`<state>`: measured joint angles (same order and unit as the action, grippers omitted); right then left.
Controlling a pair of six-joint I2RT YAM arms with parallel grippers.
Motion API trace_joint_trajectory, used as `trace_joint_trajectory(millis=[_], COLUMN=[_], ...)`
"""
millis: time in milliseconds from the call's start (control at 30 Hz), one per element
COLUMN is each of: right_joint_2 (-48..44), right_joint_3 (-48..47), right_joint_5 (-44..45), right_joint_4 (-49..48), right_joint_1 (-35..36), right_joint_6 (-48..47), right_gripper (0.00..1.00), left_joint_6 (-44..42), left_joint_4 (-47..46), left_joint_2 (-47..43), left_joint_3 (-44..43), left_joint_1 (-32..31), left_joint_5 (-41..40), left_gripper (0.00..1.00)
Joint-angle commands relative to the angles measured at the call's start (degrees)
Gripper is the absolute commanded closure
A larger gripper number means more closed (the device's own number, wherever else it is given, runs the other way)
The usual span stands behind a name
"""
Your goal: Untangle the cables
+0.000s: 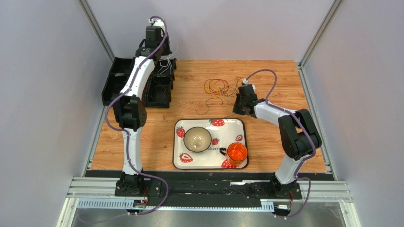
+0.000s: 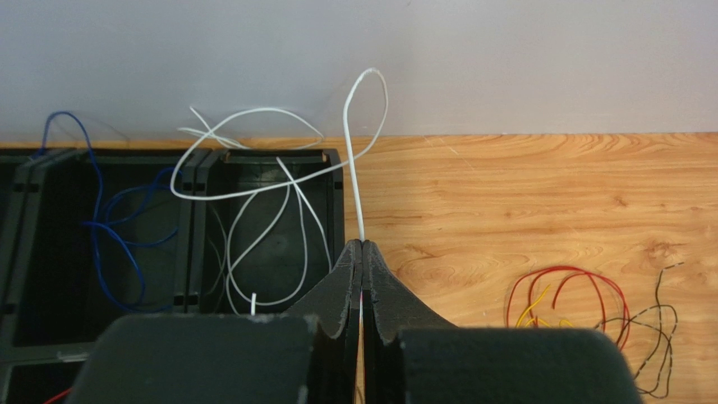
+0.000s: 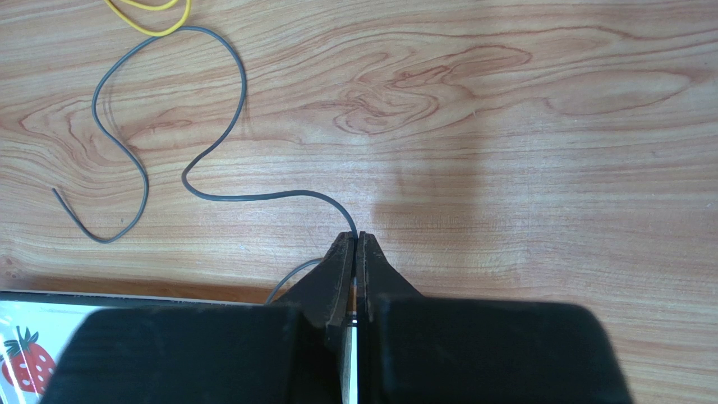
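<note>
My left gripper (image 2: 361, 244) is shut on a white cable (image 2: 278, 126), which rises from the tips and loops over a black bin; in the top view it hangs over the bins (image 1: 163, 59). A blue cable (image 2: 97, 219) lies in the bin to the left. My right gripper (image 3: 356, 237) is shut on a thin grey cable (image 3: 211, 156) that snakes across the wood; in the top view it sits low by the tray's far right corner (image 1: 236, 105). Red and yellow cables (image 1: 216, 86) lie looped on the table, also seen in the left wrist view (image 2: 573, 290) beside a dark cable (image 2: 661, 337).
Black bins (image 1: 159, 90) stand at the back left. A strawberry tray (image 1: 208, 120) in front holds a bowl (image 1: 197, 139) and an orange cup (image 1: 236, 153). The tray's corner shows in the right wrist view (image 3: 34, 337). A yellow cable end (image 3: 156, 21) lies ahead.
</note>
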<state>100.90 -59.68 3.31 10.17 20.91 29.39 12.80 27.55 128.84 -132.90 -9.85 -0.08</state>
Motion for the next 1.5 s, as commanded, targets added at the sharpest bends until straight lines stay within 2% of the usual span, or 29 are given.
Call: trace_joint_trajectory(millis=[0, 367, 633, 767, 867, 1033, 1067, 1100, 1200, 1267, 1300, 1367, 1467], right_joint_2=[0.17, 0.17, 0.26, 0.43, 0.44, 0.44, 0.44, 0.44, 0.52, 0.61, 0.52, 0.52, 0.61], right_joint_3=[-2.11, -2.11, -2.28, -2.46, -2.46, -2.55, -2.46, -2.55, -2.55, -2.63, -2.63, -2.63, -2.63], right_joint_5=[-0.32, -0.24, -0.41, -0.32, -0.32, -0.41, -0.41, -0.32, -0.41, -0.41, -0.41, -0.41, -0.5], right_joint_4=[-0.86, -0.86, -0.68, -0.51, -0.59, -0.42, -0.51, -0.51, -0.51, -0.33, -0.42, -0.33, -0.42], right_joint_1=[-0.16, -0.16, -0.25, -0.16, -0.16, -0.16, -0.16, -0.16, -0.16, -0.16, -0.16, -0.25, -0.16], right_joint_6=[0.58, 0.5, 0.58, 0.5, 0.58, 0.5, 0.5, 0.5, 0.5, 0.5, 0.5, 0.41, 0.41], right_gripper=[1.0, 1.0, 1.0, 1.0, 1.0, 1.0, 1.0, 1.0, 1.0, 1.0, 1.0, 1.0, 1.0], left_joint_6=[3.19, 6.97, 8.47, 10.14, 11.46, 11.99, 12.25, 12.16, 12.51, 12.34, 12.43, 11.9, 11.55], left_joint_4=[-1.09, -1.18, -2.15, -3.03, -7.33, -4.97, -5.14, -5.23, -5.4, -5.58, -5.75, -5.84, -4.79], left_joint_2=[1.85, 8.8, 13.72, 13.73, 11.62, 14.33, 14.43, 14.51, 13.38, 12.5, 11.54, 10.65, 9.33], left_joint_3=[-0.78, -4.47, -7.37, -5.8, 0.08, -3.24, -3.59, -3.68, -4.03, -4.12, -4.21, -4.73, -6.74], left_joint_1=[1.05, 4.3, 5.28, 5.36, 5.36, 5.36, 5.36, 5.36, 5.45, 5.36, 5.36, 5.36, 5.36], left_joint_5=[0.25, -1.23, 1.38, 3.5, 4.56, 5.7, 6.05, 6.84, 7.02, 7.02, 6.93, 6.5, 5.97], left_gripper=[1.0, 1.0, 1.0, 1.0, 1.0, 0.98, 0.96, 0.86, 0.72, 0.66, 0.57, 0.53, 0.4])
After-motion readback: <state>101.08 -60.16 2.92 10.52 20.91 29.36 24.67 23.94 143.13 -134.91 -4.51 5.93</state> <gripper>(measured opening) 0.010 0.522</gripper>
